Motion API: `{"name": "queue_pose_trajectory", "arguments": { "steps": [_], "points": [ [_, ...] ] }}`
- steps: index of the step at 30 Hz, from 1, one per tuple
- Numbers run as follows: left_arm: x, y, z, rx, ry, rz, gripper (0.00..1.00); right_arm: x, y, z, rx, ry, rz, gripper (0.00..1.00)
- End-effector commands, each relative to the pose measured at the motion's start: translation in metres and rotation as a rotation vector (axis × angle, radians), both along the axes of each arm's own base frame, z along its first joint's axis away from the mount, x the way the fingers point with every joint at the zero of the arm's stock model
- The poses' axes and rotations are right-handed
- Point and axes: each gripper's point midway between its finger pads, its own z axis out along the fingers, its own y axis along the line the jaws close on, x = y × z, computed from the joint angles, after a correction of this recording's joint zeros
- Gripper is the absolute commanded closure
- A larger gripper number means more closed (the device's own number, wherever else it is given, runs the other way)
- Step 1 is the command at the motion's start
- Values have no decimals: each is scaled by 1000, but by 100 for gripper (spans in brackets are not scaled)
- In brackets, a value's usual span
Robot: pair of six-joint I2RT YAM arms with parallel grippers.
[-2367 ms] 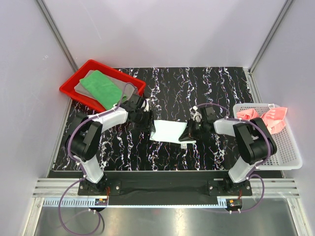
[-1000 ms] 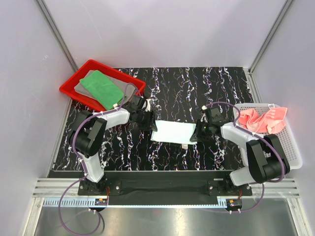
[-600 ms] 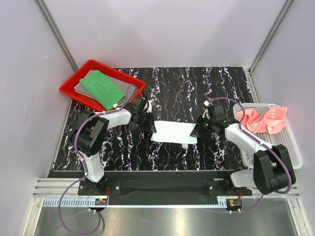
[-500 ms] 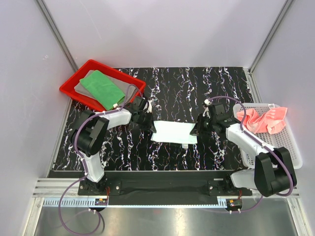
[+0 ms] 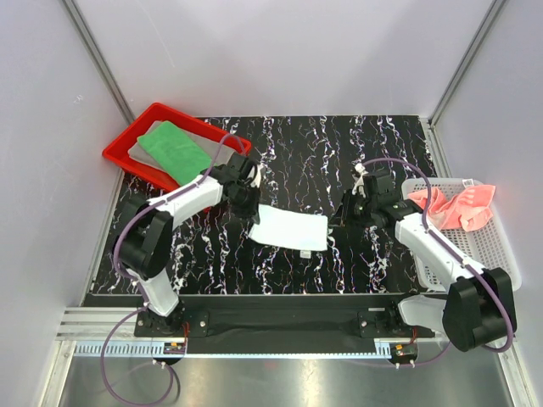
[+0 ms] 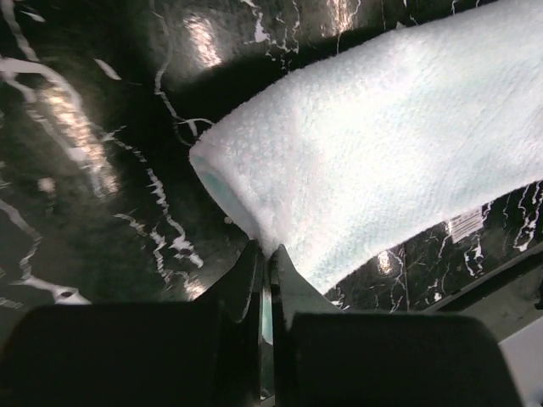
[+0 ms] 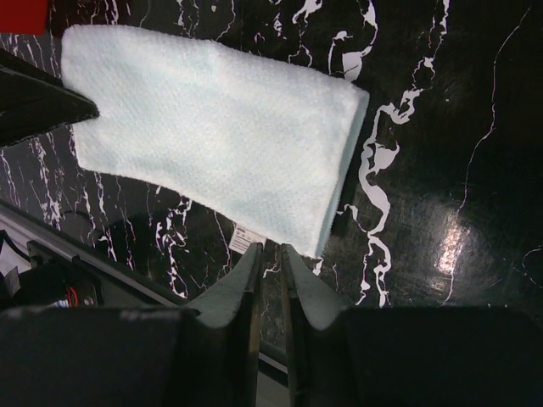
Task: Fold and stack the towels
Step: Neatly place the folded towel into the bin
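Observation:
The white towel [image 5: 291, 227] lies folded on the black marbled table, its small label [image 7: 246, 237] at the near edge. My left gripper [image 5: 253, 212] is shut on that towel's left end [image 6: 382, 144], pinching the folded edge, which curls up off the table there. My right gripper [image 5: 346, 212] hovers just off the towel's right edge [image 7: 212, 127], jaws a narrow gap apart with nothing between them. The green towel [image 5: 174, 151] lies folded on the grey towel [image 5: 222, 157] in the tray. The salmon-pink towel [image 5: 454, 208] sits crumpled in the basket.
A red plastic tray [image 5: 119, 157] stands at the table's back left corner. The white mesh basket [image 5: 475, 263] sits along the right edge. Grey walls enclose the table [image 5: 297, 153] on three sides.
My left gripper has shut on the white towel's left end and raised it a little. My right gripper has drawn back to the right, off the towel.

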Motion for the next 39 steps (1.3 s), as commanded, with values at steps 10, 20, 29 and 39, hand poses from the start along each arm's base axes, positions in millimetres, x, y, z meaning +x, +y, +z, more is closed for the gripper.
{"name": "queue_pose_trajectory", "arguments": {
  "steps": [10,20,29,39],
  "points": [
    [49,86,84,453,-316,-10,100,12,6,37,22,-114,35,79],
    [117,175,136,786,-473,103,100,23,14,37,53,-140,54,79],
    [199,249,163,865,-589,257,100,52,31,21,65,-128,113,79],
    [309,321,139,871,-677,296,100,87,51,13,102,-104,148,79]
  ]
}}
